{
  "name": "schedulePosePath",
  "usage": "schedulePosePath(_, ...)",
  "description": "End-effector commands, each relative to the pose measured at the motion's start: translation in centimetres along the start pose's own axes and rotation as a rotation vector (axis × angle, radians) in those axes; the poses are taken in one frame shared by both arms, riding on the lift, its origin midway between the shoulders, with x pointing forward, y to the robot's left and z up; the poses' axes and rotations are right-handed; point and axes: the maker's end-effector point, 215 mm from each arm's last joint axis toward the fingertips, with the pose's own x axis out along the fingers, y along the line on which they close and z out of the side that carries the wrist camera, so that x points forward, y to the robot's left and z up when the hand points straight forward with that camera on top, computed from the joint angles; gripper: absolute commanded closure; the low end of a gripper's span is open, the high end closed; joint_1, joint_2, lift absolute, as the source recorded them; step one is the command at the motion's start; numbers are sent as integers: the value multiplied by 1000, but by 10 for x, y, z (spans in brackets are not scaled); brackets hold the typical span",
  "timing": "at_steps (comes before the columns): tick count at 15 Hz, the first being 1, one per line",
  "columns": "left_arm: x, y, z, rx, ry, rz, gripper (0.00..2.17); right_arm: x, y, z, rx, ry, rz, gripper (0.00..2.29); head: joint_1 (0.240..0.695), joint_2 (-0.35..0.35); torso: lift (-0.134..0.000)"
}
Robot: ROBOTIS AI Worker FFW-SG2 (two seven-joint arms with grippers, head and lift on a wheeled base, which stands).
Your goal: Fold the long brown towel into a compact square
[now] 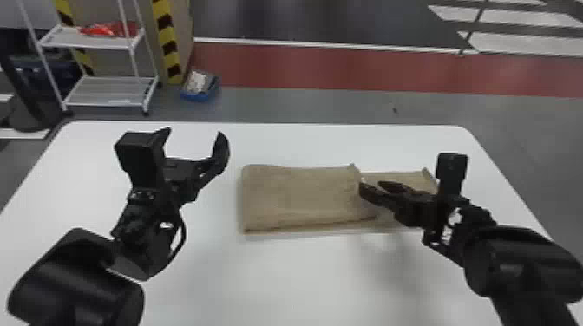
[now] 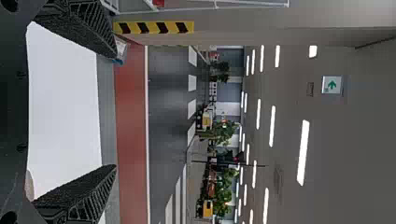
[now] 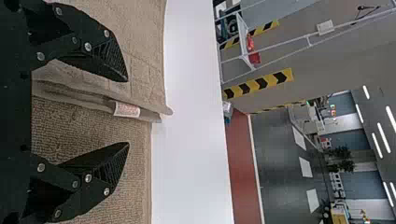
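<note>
The towel (image 1: 299, 195) is lying lengthwise on the table (image 1: 303, 281), its upper layer stopping short of the right end and leaving a single lower strip showing. The folding seems to be partway along, with the length being shortened. The right gripper (image 3: 127, 112) is hovering over the towel where the upper layer is ending, fingers about half open on either side of a hem bearing a tag (image 3: 126, 110); whether they are touching cloth, I cannot tell. The left gripper (image 1: 194, 132) is waiting empty and wide beyond the towel's left end. The next move is probably calling for pinching the upper layer's right edge, where the right gripper's fingers are already around the hem. Bare table is running along the towel's near and far sides; the table's right edge is lying beyond its right end.
</note>
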Motion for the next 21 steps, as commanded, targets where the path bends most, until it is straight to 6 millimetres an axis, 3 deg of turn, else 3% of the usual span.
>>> schedulePosePath(1,-1,-2,4,-5,-11,-4,46,0,-1,-6,6,20,-3,660,695,-97,-124)
schedulePosePath(3,-2,-5,7,-10,-21,-10,46,1,0,-7,6,28,-1,687,695,-99,-124)
schedulePosePath(5,-2,-10,8,-11,-23,-19,46,1,1,-6,7,29,-1,940,695,-101,-124)
schedulePosePath(12,-6,-11,13,-19,-31,-21,46,3,5,-8,17,40,6,977,695,-102,-124)
schedulePosePath(13,-6,-12,14,-21,-34,-22,46,3,6,-7,23,38,10,1166,695,-102,-124)
schedulePosePath(14,-7,-12,14,-22,-32,-21,46,2,8,-8,27,36,16,1204,695,-102,-124)
schedulePosePath(18,-10,-12,14,-25,-33,-21,46,-6,21,5,9,-2,36,1200,695,-98,-124)
schedulePosePath(21,-11,-13,15,-26,-33,-23,46,-21,34,27,-5,-56,55,1200,695,-92,-124)
